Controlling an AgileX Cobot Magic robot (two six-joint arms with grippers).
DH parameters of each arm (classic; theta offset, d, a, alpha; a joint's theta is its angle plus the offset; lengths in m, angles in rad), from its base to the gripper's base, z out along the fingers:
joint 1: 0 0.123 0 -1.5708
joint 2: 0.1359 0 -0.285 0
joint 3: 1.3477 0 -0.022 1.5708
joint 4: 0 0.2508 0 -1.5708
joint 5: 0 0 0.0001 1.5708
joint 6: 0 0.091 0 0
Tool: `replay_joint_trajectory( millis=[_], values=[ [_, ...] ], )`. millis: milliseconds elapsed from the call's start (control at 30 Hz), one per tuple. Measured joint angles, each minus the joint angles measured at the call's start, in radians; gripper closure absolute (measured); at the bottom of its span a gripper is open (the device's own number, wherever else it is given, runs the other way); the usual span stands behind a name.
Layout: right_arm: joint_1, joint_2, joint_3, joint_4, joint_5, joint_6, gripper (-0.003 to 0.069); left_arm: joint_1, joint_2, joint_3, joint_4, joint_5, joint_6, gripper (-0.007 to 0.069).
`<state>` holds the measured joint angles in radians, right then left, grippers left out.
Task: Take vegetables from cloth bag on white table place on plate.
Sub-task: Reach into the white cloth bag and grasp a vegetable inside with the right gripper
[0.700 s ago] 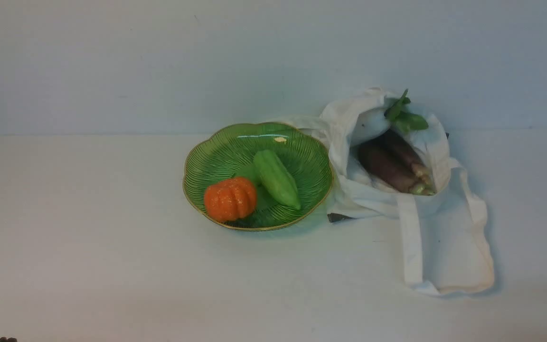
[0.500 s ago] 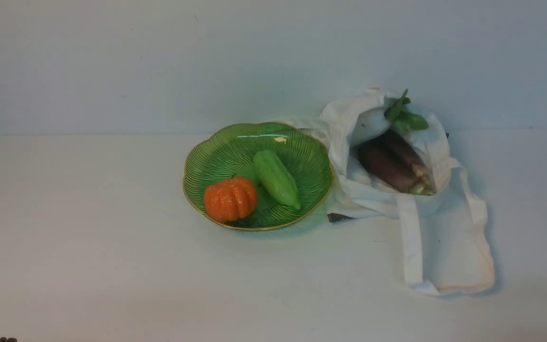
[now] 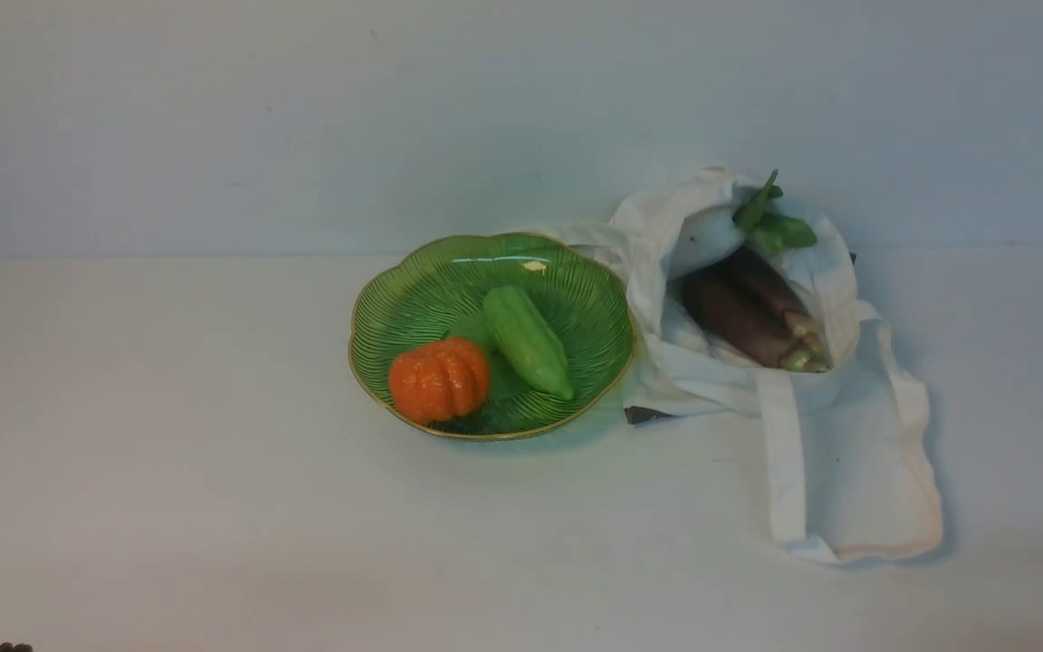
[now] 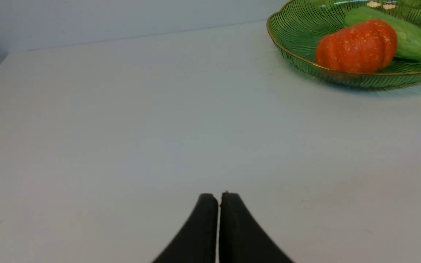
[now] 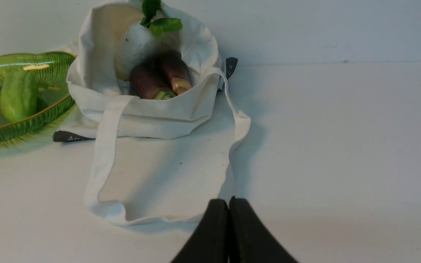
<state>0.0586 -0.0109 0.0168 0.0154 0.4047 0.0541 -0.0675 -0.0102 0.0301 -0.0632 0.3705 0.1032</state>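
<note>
Eggplants (image 3: pixel 743 319) fill cloth bag (image 3: pixel 666 371); left end effector (image 4: pixel 219 196), right end effector (image 5: pixel 228 201) both closed.

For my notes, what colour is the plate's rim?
Gold, edging the green plate; clearest in the left wrist view.

The white table (image 3: pixel 168 453) bears the plate (image 3: pixel 413 290) and cloth bag (image 3: pixel 856 471).

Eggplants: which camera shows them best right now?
Front view: it looks down into the open bag, showing both eggplants almost full length. The right wrist view sees them end-on, partly behind the bag's front edge. The left wrist view shows none of them.
</note>
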Motion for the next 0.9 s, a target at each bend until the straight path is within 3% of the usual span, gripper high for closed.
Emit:
replay_joint_trajectory(
  millis=[667, 733, 767, 867, 900],
  values=[
    [0.0, 0.0, 0.002, 0.033, -0.011, 0.033, 0.0673, 0.0, 0.0, 0.0, 0.0, 0.0, 0.0, 0.0629],
    [0.0, 0.0, 0.008, 0.176, -0.041, 0.143, 0.0673, 0.0, 0.0, 0.0, 0.0, 0.0, 0.0, 0.0629],
    [0.0, 0.0, 0.008, 0.189, -0.044, 0.143, 0.0673, 0.0, 0.0, 0.0, 0.0, 0.0, 0.0, 0.0629],
    [0.0, 0.0, 0.011, 0.462, -0.084, 0.297, 0.0673, 0.0, 0.0, 0.0, 0.0, 0.0, 0.0, 0.0629],
    [0.0, 0.0, 0.011, 0.462, -0.084, 0.303, 0.0673, 0.0, 0.0, 0.0, 0.0, 0.0, 0.0, 0.0629]
  ],
)
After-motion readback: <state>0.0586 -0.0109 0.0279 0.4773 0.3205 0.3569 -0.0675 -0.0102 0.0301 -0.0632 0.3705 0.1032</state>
